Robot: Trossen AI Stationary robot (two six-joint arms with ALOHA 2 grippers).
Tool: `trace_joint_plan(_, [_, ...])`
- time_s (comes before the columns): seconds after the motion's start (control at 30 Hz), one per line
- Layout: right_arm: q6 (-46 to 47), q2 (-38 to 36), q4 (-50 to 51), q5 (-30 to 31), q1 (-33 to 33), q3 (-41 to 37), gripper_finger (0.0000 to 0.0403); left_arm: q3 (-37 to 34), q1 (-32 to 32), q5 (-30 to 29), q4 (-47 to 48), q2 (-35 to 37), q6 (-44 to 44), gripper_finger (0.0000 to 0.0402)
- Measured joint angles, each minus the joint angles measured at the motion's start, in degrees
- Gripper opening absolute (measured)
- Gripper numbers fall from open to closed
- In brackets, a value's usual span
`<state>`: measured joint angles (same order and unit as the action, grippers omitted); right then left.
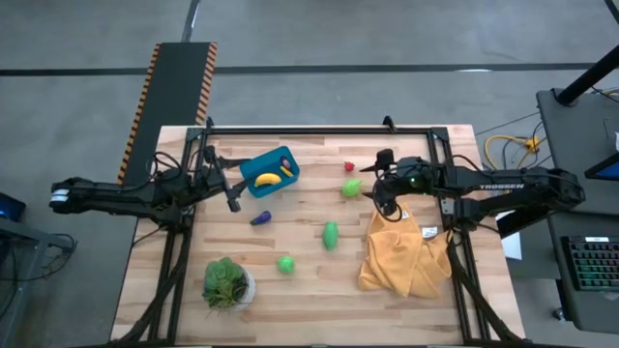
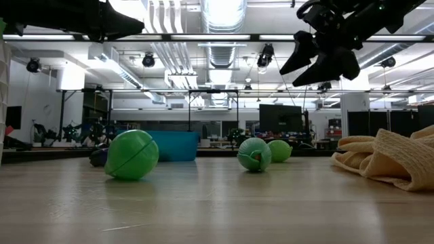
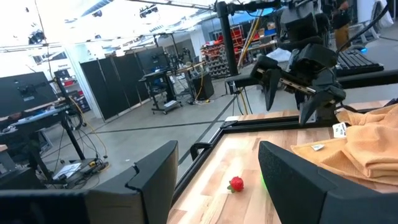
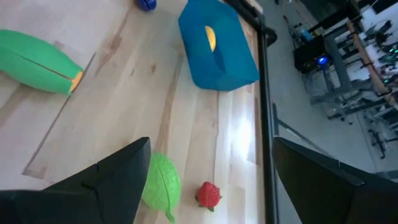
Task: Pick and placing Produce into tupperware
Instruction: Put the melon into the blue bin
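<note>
The teal-blue tupperware (image 1: 274, 170) stands at the table's far left-centre with the yellow banana (image 1: 268, 179) inside. On the table lie a purple eggplant (image 1: 260, 218), a small red piece (image 1: 349, 166) and three green pieces (image 1: 351, 188) (image 1: 330, 235) (image 1: 285, 263). My left gripper (image 1: 235, 199) is open and empty just left of the tupperware. My right gripper (image 1: 375, 184) is open and empty, raised above the table (image 2: 319, 57), just right of the far green piece (image 4: 160, 183) and the red piece (image 4: 208, 195).
A mustard-yellow cloth (image 1: 401, 253) lies bunched at the right, under my right arm. A leafy green plant in a white pot (image 1: 227, 283) stands near the front left. A black frame rail (image 1: 319, 129) runs along the table's far edge.
</note>
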<state>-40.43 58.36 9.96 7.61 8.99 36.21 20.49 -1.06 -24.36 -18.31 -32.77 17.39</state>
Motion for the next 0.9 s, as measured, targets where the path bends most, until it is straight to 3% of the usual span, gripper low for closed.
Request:
trace_joint_plan(0.3, [0.96, 7.19, 1.81, 0.01, 0.02, 1.40, 0.0327, 0.04, 0.00, 0.00, -0.98, -1.90, 1.84, 0.0209])
trace_joint_plan(0.9, [3.92, 27.48, 26.04, -0.01, 2.90, 23.04, 0.0327, 0.26, 0.00, 0.00, -0.92, -2.52, 2.56, 0.0209])
